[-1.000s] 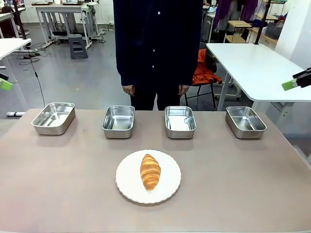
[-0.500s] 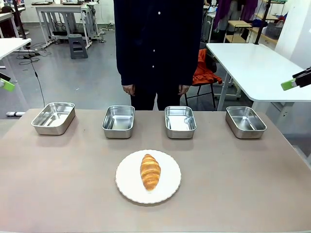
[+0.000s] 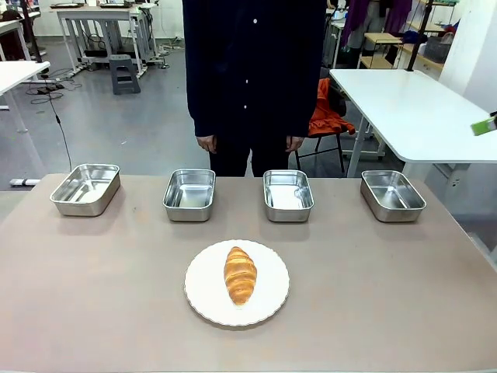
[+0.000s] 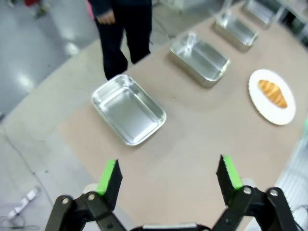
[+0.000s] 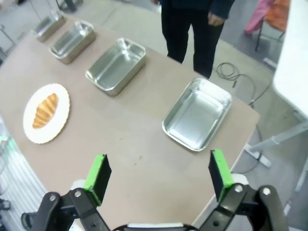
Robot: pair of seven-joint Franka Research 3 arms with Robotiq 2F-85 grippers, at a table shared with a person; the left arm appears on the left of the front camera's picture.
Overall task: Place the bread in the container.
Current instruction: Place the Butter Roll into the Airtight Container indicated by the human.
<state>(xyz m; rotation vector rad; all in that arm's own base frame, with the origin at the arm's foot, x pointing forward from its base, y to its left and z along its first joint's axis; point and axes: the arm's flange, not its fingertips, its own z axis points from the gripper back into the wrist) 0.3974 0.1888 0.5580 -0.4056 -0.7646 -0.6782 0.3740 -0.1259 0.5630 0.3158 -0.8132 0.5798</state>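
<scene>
1. The bread (image 3: 241,274) is spotted lying lengthwise on the round white plate (image 3: 203,301), near the middle of the table (image 3: 93,295), on the robot's side.
2. Beyond the plate, four shiny steel trays are lined up in a row. From left to right they are the left-end tray (image 3: 82,206), the second tray (image 3: 189,214), the third tray (image 3: 288,215) and the right-end tray (image 3: 396,214). All are alike and all are seen empty.
3. The bread is kept well apart from every tray; the second and third trays are the nearest to it.
4. The left gripper (image 4: 168,172) is held high over the table's left end. Its green-padded fingers are spread wide and nothing is caught between them. The left-end tray is seen below it.
5. The right gripper (image 5: 159,173) is likewise held aloft, jaws released wide, nothing gripped, with the right-end tray seen beneath. One of its green pads (image 3: 484,125) is glimpsed at the front view's right edge.
6. A person (image 3: 252,70) in dark clothes is stationed at the far side, both hands hung down by the sides, clear of the table.
</scene>
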